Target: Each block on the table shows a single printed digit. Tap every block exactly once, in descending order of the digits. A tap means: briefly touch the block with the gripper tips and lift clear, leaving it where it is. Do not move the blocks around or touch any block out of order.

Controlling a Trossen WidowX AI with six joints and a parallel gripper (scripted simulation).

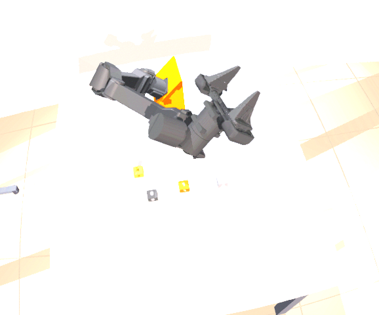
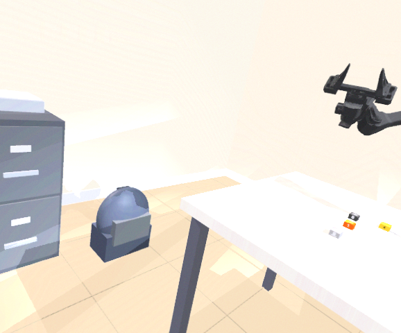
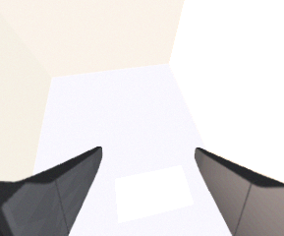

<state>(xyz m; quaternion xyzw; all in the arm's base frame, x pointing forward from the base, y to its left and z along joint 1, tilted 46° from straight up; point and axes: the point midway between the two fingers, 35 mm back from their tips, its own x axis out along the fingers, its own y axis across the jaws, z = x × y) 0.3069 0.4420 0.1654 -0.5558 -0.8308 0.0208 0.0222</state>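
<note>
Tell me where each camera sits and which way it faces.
Top: high above the table, looking steeply down at four small blocks, the arm and the gripper.
Exterior: off beside the table, looking across it toward the walls, a cabinet left; gripper and part of the arm show.
Wrist: behind the gripper's fingers, looking out between them, apparently up at ceiling and walls; only the fingers show.
Top and exterior share blocks and gripper.

Super bright shots, honestly. From the top, the worktop point(image 1: 196, 244) point(image 2: 276, 232) is blown out to white, so its edges melt into the floor point(image 1: 359, 142) point(image 2: 121, 286), and the pale block point(image 1: 221, 183) point(image 2: 335, 232) nearly vanishes. Outside view's better: the near corner reads crisp, with pale light patches on the floor. Wrist view's washed out too, detail mostly gone.
</note>
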